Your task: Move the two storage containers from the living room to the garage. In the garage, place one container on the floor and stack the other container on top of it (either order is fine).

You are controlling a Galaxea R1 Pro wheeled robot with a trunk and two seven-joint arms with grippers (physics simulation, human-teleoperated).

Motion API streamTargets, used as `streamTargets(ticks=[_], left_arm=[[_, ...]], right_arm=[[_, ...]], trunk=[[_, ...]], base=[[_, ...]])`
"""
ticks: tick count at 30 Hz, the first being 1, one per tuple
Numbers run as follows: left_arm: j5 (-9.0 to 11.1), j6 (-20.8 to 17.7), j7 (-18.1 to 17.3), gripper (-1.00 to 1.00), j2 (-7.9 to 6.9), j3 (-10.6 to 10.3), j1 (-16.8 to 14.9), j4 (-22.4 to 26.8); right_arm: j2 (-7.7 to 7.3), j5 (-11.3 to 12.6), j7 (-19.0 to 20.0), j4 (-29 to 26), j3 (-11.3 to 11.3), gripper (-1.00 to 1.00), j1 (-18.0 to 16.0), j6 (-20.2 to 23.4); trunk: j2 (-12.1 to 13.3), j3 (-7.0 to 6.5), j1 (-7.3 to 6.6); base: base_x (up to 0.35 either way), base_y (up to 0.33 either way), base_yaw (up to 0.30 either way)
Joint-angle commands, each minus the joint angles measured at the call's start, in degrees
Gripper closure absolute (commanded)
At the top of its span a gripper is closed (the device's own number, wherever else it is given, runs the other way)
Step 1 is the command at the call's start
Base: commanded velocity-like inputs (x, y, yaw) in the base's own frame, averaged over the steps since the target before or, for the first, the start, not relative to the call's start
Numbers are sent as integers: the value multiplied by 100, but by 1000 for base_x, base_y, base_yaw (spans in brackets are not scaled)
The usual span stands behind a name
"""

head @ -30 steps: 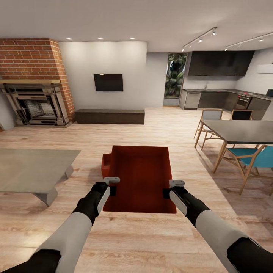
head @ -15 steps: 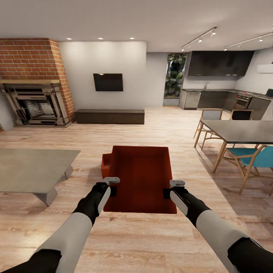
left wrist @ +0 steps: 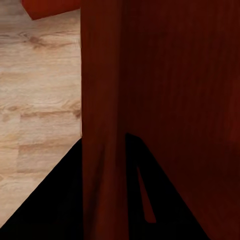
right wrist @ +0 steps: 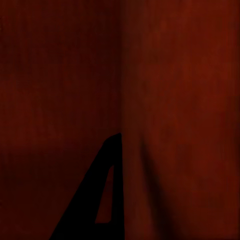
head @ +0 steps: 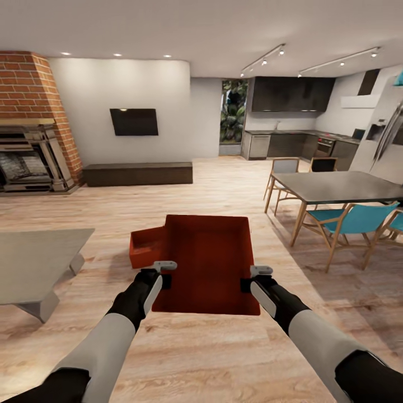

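Up off the wood floor [head: 224, 358], one red box [head: 207, 263] hung between both arms; the left gripper [head: 162, 270] pinched its left wall and the right gripper [head: 258, 274] pinched its right wall; the other red box [head: 144, 249] sat on the floor just beside it, near the grey table [head: 39, 260].

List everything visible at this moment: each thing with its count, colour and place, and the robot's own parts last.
held storage container: 1, red-orange, between both grippers
second storage container: 1, red-orange, floor, behind-left of held one
low table: 1, grey, left
fireplace: 1, brick, far left
low cabinet: 1, dark brown, back wall
TV: 1, black, wall
dining table: 1, dark, right
teal chairs: at least 2, right
left gripper: container's left wall
right gripper: container's right wall
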State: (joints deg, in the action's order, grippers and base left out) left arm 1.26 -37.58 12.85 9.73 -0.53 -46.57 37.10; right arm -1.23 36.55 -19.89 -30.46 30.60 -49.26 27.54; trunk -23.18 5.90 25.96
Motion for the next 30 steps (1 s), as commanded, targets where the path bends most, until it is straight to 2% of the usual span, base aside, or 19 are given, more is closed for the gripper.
streamTargets(ticks=[1, 30], left_arm=[[-82, -175, 50, 100, -77, -28, -1, -335], [-82, -177, 48, 100, -77, -28, -1, -335]], right_arm=[[-79, -175, -76, -22, 30, 100, -14, 49], [-79, -175, -76, -23, 25, 100, -14, 49]], trunk=[[-13, 12, 4], [-13, 12, 4]], base=[[0, 0, -281], [0, 0, -281]])
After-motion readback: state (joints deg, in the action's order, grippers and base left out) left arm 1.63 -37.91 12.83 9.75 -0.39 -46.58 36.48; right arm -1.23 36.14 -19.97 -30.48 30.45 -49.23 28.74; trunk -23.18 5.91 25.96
